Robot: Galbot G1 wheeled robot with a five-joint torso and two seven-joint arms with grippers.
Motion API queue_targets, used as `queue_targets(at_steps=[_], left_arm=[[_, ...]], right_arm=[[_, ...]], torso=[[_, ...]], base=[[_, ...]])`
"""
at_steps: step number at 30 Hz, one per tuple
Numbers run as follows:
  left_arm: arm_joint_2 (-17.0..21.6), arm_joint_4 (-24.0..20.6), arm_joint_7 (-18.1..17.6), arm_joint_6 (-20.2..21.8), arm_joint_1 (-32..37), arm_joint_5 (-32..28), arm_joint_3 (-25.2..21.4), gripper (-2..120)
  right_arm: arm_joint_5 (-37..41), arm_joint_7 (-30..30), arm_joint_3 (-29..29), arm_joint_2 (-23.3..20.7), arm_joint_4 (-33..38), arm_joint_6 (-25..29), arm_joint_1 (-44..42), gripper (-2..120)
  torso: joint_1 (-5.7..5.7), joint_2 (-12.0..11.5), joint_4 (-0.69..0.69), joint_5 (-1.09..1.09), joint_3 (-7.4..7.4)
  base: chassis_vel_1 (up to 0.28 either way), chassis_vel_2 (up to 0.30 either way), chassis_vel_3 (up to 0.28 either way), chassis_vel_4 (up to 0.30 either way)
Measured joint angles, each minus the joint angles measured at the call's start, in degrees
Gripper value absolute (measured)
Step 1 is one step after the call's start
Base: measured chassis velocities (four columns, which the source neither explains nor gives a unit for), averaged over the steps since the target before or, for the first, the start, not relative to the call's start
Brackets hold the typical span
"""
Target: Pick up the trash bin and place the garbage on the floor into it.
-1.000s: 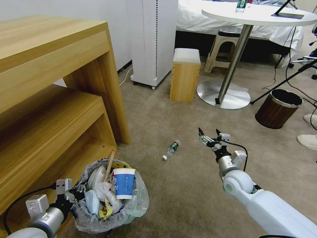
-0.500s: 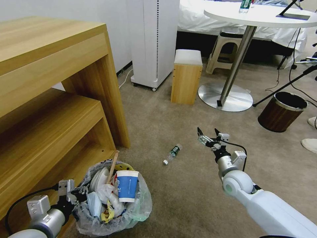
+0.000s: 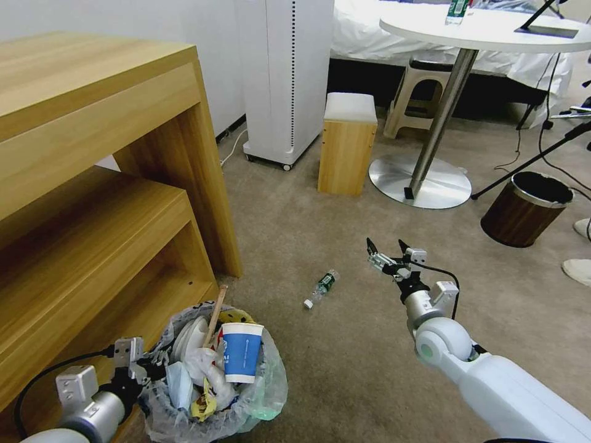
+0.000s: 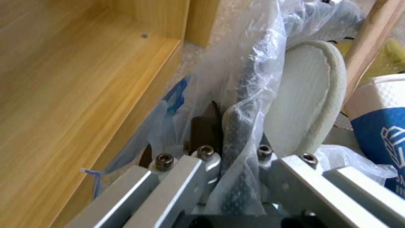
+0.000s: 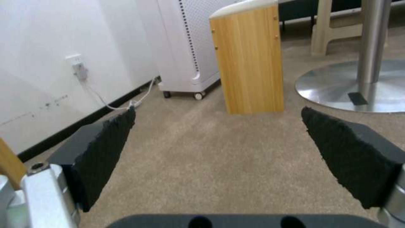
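Head view: left gripper (image 3: pixel 140 368) fingers clench trash bin (image 3: pixel 215 394) rim for carrying; right gripper (image 3: pixel 388 253) fingers spread open, pointing past small clear bottle (image 3: pixel 321 287)

No legible text or labels.

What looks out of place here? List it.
A small clear bottle lies on its side on the beige carpet, apart from the trash bin, which the left gripper grips by its bag-lined rim. The bin is overfull: a wooden stick and blue-white cup poke above it.
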Motion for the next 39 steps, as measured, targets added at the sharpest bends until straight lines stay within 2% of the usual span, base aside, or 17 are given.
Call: queue_targets(at_steps=[13,17,19,20,22,23,24,28,33,39], left_arm=[[-0.22,0.88,0.12,-0.07,-0.58,0.15,0.27,1],[-0.35,1.28,0.14,-0.12,-0.85,0.26,0.46,1],[-0.38,1.64,0.17,-0.23,-0.97,0.26,0.51,1],[-0.38,1.64,0.17,-0.23,-0.97,0.26,0.51,1],[-0.41,1.67,0.18,-0.29,-0.91,0.19,0.45,1],[-0.46,1.85,0.2,-0.38,-0.86,0.15,0.33,1],[-0.46,1.85,0.2,-0.38,-0.86,0.15,0.33,1],[-0.28,2.84,0.21,-0.51,-1.49,-0.08,0.48,1],[-0.23,3.55,0.21,-0.53,-1.82,-0.15,0.7,1],[-0.37,3.84,0.21,-0.55,-2.12,-0.26,0.94,1]], right_arm=[[0.48,-0.34,-1.4,0.59,-1.41,0.13,0.84,100],[2.65,0.13,-2.84,1.26,-2.3,0.04,2.0,100],[7.77,2.67,-5.51,2.62,-3.51,-2.64,5.12,100],[7.77,2.67,-5.51,2.62,-3.51,-2.64,5.12,100],[11.3,4.93,-7.23,3.86,-4.96,-4.5,7.71,100],[15.42,7.01,-8.61,5.38,-6.71,-6.51,10.0,100],[15.42,7.01,-8.61,5.38,-6.71,-6.51,10.0,100],[24.34,11.64,-9.77,9.08,-11.37,-11.5,12.93,100],[27.42,13.69,-9.95,12.3,-15.44,-13.08,13.3,100],[28.11,13.22,-9.75,19.17,-22.93,-14.24,14.26,100]], torso=[[0.0,0.0,0.0,0.0,0.01],[0.0,0.0,0.0,0.0,0.01],[0.0,0.0,-0.01,-0.01,0.01],[0.0,0.0,-0.01,-0.01,0.01],[0.0,0.0,0.0,0.0,0.01],[0.0,0.0,0.01,-0.01,0.01],[0.0,0.0,0.01,-0.01,0.01],[0.0,0.0,0.01,-0.01,0.01],[0.0,0.0,-0.01,-0.01,0.01],[0.0,0.0,0.0,-0.01,0.01]], base=[[-0.082,0.089,0.088,-0.085],[0.0,0.0,0.0,0.0],[0.0,0.0,0.0,0.0],[0.0,0.0,0.0,0.0],[0.0,0.0,0.0,0.0],[0.0,0.0,0.0,0.0],[0.0,0.0,0.0,0.0],[0.0,0.0,0.0,0.0],[0.0,0.0,0.0,0.0],[0.0,0.0,0.0,0.0]])
